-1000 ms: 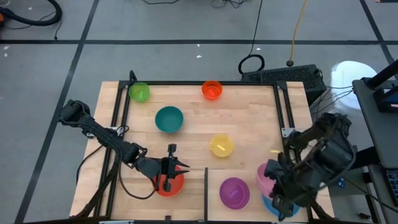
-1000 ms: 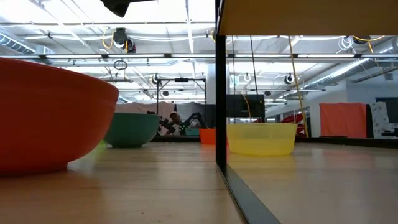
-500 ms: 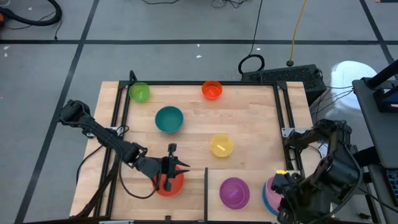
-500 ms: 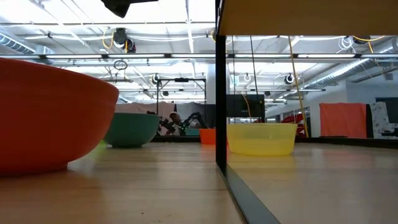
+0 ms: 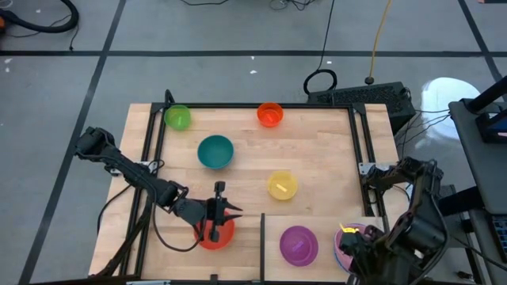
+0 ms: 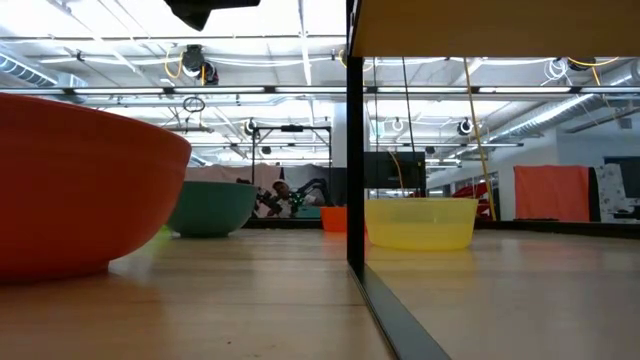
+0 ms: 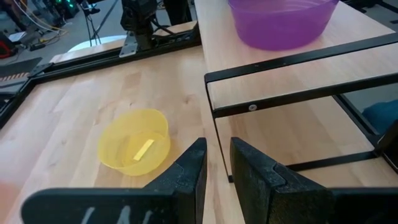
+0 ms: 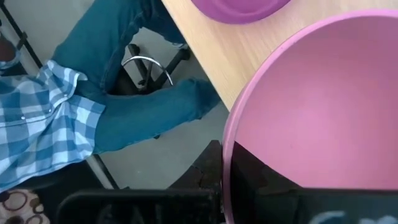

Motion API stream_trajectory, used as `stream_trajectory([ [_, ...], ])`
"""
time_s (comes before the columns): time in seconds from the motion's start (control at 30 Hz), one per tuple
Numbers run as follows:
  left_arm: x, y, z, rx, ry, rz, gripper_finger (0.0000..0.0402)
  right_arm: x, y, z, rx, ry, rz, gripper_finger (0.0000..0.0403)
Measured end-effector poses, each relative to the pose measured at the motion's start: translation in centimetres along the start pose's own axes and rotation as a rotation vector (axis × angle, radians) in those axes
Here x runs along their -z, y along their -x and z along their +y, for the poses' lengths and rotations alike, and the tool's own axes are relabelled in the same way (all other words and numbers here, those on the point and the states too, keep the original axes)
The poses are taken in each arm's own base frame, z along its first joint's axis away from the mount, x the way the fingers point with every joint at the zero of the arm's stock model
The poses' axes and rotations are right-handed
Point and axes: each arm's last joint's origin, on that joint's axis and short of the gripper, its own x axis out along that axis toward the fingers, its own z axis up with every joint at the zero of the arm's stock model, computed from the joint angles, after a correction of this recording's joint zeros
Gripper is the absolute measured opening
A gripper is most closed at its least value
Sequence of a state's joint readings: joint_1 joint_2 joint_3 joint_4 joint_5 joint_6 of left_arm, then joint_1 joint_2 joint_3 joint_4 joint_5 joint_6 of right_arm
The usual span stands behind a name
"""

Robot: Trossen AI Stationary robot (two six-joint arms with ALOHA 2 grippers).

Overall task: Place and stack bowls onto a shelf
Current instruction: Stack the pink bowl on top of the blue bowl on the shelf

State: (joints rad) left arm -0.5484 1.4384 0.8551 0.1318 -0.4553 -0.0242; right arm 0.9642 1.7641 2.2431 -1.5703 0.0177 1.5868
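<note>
The pink bowl [image 5: 348, 240] sits pinched by its rim in the right hand [image 5: 354, 244] over the shelf [image 5: 321, 226] (blue bowl beneath, likely); next, release. The left hand [image 5: 215, 212] grips the red bowl [image 5: 218, 234].

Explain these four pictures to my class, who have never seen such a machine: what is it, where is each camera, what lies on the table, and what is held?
Two robot arms work at a wooden table. One camera looks straight down, one sits at tabletop height, and one rides on each wrist. On the table lie a green bowl, orange bowl, teal bowl and yellow bowl. A purple bowl sits on the shelf. The left gripper is over the red bowl; whether it grips it I cannot tell. The right gripper is shut on the pink bowl rim, beside the purple one.
</note>
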Motion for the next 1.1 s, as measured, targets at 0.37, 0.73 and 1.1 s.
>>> stream_trajectory([
  [0.37,0.0,0.0,0.0,0.0,0.0,0.0,0.0076,0.2,-1.2,-0.2,0.049,0.019,-0.002,0.0012],
  [0.73,0.0,0.0,0.0,0.0,0.004,0.0,0.0076,0.9,-2.2,-0.4,0.088,0.031,0.063,0.0051],
  [1.1,0.0,0.0,0.0,0.002,0.012,0.0,0.0076,1.3,-1.9,0.0,0.03,0.038,0.023,0.0083],
])
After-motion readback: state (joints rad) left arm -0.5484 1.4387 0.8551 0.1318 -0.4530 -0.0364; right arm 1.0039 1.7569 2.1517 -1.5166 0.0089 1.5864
